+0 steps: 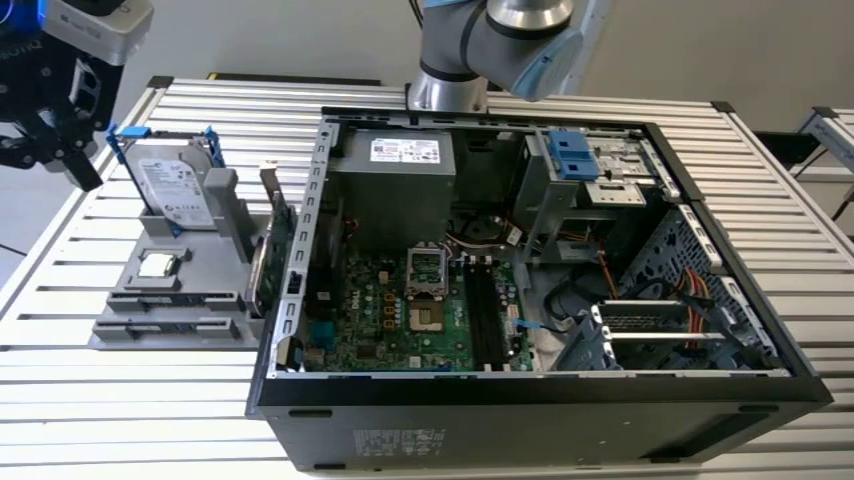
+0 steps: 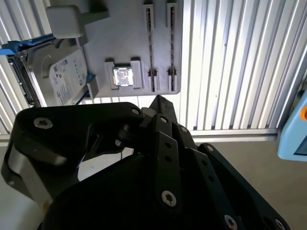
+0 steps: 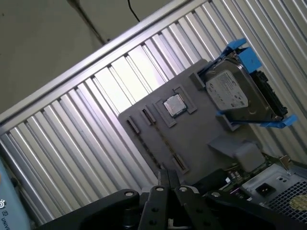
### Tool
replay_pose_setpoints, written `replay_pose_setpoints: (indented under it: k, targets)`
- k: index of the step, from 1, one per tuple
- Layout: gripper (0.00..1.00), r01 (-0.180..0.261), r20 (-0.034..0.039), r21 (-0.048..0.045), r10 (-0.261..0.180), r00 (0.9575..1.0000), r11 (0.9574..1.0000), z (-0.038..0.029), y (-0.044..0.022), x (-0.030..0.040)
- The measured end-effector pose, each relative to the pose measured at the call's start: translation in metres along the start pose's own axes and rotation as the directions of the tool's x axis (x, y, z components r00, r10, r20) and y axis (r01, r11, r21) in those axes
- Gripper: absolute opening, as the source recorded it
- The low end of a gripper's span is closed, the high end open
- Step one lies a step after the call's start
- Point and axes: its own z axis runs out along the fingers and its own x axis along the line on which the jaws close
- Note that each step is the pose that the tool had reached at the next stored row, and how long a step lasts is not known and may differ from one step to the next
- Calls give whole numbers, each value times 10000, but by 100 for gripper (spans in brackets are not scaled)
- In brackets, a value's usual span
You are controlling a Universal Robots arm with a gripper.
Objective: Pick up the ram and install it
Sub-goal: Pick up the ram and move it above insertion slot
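The ram is hard to make out. Inside the computer case [image 1: 534, 392], the long dark slots on the green board [image 1: 387, 320] look empty. The ram is outside the case, and it shows thin edge up.

The case lies on its side with its big side open, so the board is open from above. The robot arm [image 1: 494, 40] is cut off by the picture's edge behind the case.

A green card [image 1: 278, 255] stands just beside the case's wall on the exterior view's left. Past it, still near the case, sits a gray tray [image 1: 120, 335]. The tray holds a hard drive [image 1: 174, 190] with blue clips, a small silver chip [image 1: 158, 265] and two long grooves [image 1: 167, 298] with a stick of ram standing in each.

The gripper [image 1: 67, 160] hangs well away from the case, beyond the tray, near the table [image 1: 134, 420] edge. It is partly cut off. In both wrist views its fingers [image 2: 160, 101] are pressed together tip to tip [image 3: 165, 176]. Bare slats lie all around the tray.
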Motion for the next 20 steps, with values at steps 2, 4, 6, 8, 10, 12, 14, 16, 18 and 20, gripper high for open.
replay_pose_setpoints:
  k: [2, 4, 6, 8, 10, 12, 14, 16, 18, 20]
  targets:
    - [0, 139, -7, -3, -139, 9999, 9999, 0, 0, 0]
    - [0, 274, -13, -5, -274, 9996, 9996, 0, 0, 0]
    - [0, 413, -21, -8, -413, 9991, 9991, 0, 0, 0]
    - [0, 546, -26, -11, -546, 9985, 9985, 0, 0, 0]
    - [0, 680, -33, -14, -680, 9977, 9977, 0, 0, 0]
    - [0, 818, -40, -17, -819, 9966, 9966, 0, 0, 0]
    - [0, 957, -46, -20, -957, 9954, 9954, 0, 0, 0]
    - [0, 1098, -53, -23, -1098, 9939, 9940, 0, 0, 0]
    - [0, 1242, -59, -26, -1242, 9922, 9923, 0, 0, 0]
    - [0, 1393, -67, -30, -1393, 9902, 9902, 0, 0, 0]
